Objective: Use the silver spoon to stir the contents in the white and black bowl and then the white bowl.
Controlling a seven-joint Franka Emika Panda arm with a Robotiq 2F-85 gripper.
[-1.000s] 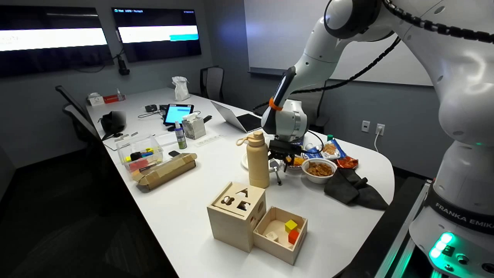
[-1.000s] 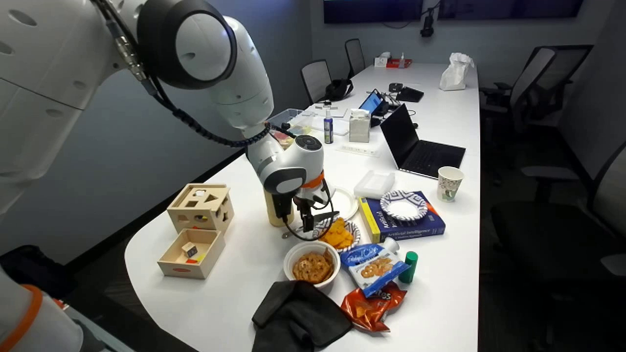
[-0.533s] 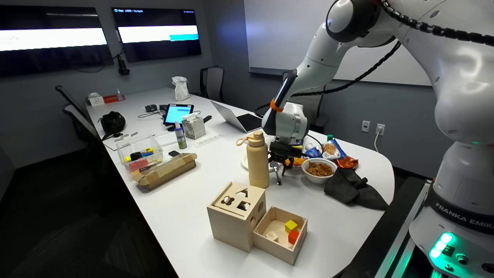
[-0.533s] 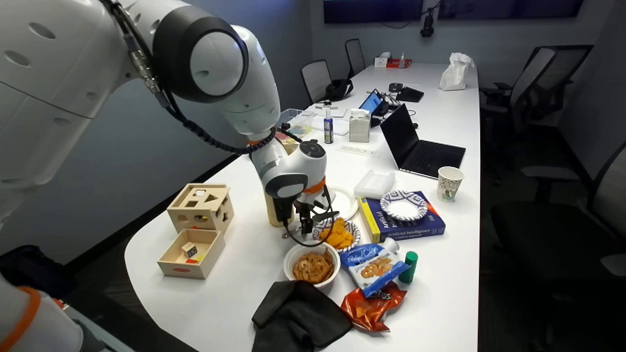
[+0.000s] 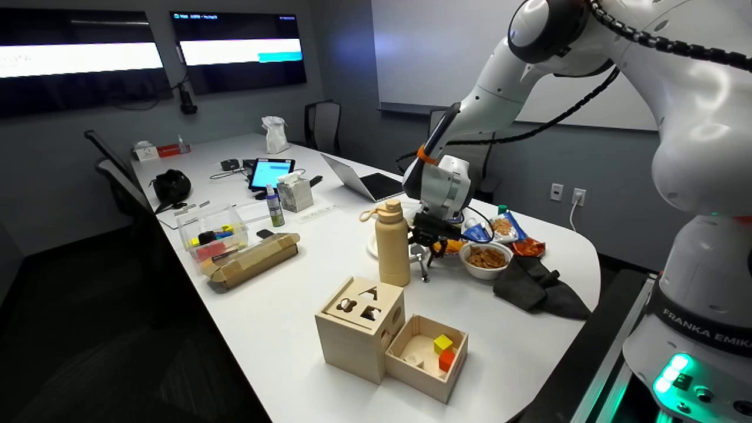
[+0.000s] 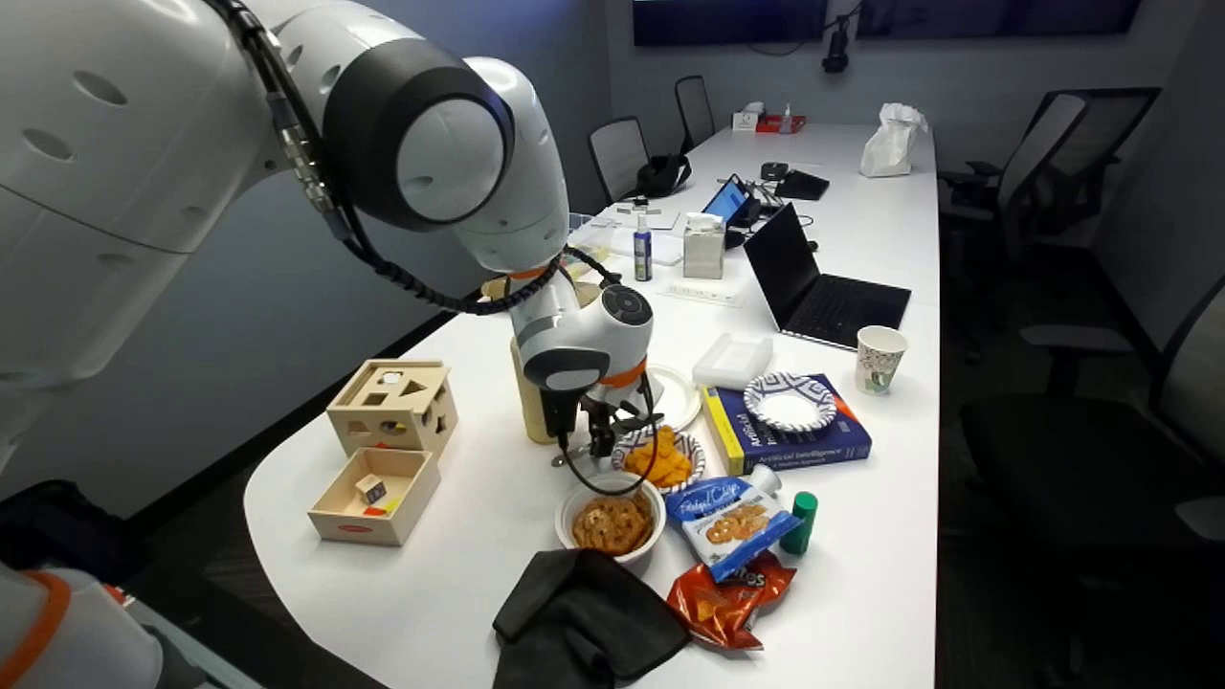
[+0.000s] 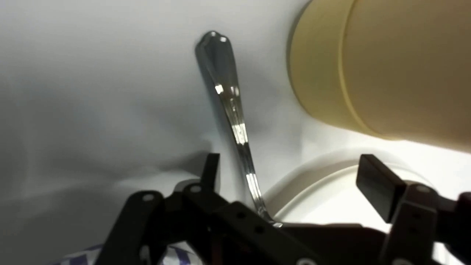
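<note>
Between the wide-apart jaws of the claw (image 7: 291,173), the handle of the silver spoon (image 7: 239,133), nearer one jaw.

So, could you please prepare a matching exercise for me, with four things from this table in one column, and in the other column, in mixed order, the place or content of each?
Column one
1. yellow cube
2. silver spoon
3. white bowl
4. patterned bowl near the white bowl

Column two
A. holds brown snacks
B. holds orange chips
C. inside the open wooden tray
D. beside the tan bottle

Right pairs: 1-C; 2-D; 3-A; 4-B
</note>
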